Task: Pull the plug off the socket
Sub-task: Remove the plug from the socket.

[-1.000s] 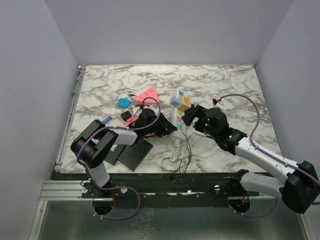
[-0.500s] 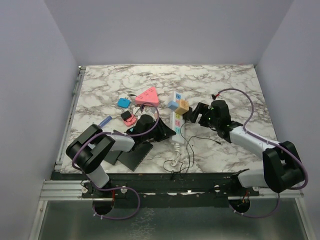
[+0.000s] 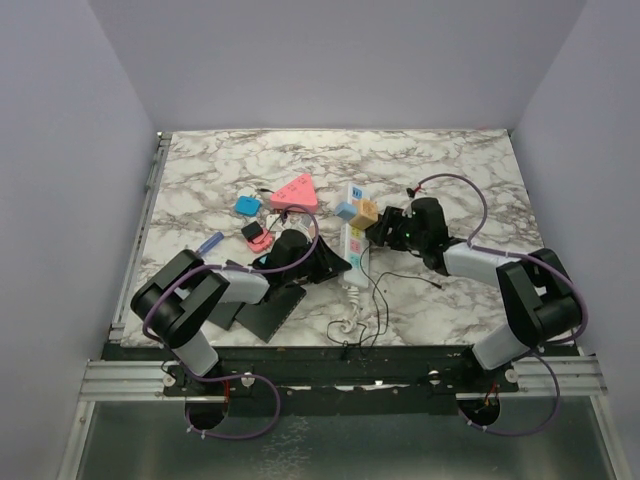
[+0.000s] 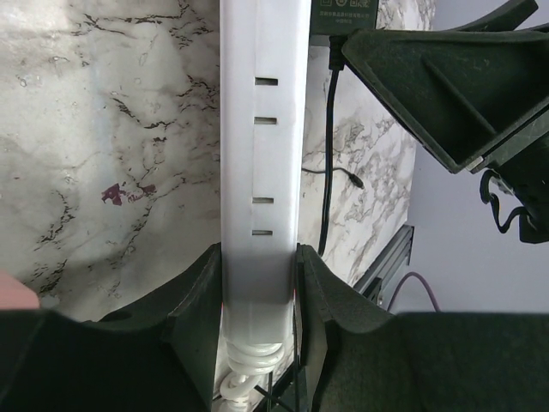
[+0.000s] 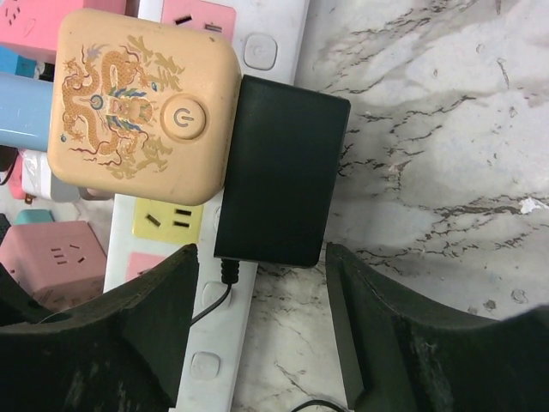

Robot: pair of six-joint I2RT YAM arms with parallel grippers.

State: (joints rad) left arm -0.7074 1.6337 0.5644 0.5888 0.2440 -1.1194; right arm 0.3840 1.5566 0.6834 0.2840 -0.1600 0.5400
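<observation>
The black plug is seated in the socket, which lies mid-bench, well apart from every edge. One side of the plug is butted against a beige dragon-printed adapter; bare marble bench is left open on the other. The plug is straddled by the right gripper, jaws parted, not clenched. The socket's near end is clamped by the left gripper. Since a second ago, the right gripper has been brought in over the plug, while the socket has shifted slightly toward the near edge.

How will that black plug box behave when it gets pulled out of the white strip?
Probably stiff: the black plug box looks like a hard, smooth-sided block, so it may slip a little in a grip. The white strip looks light and would likely lift with it, were the left gripper not clamping it. The box's thin cord should trail limply.
</observation>
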